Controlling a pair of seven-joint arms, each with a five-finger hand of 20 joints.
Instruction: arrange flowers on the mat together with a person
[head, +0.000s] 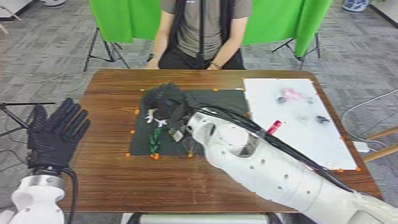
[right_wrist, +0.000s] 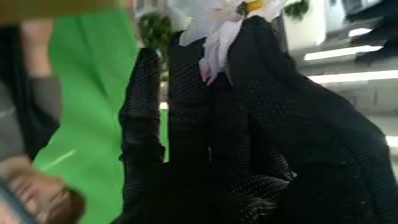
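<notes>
From where I stand, the right hand's (head: 165, 95) fingers (right_wrist: 187, 70) are half closed, pinching the white flower (right_wrist: 211, 21) at their tips, over the mat (head: 224, 97); it looks light, soft-petalled and easily creased, best held by its stem.

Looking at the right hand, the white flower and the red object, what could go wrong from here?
The right hand pinches the white flower by its fingertips, so it may slip or crush petals. The red object sits close beside the right arm, which might knock it.
</notes>
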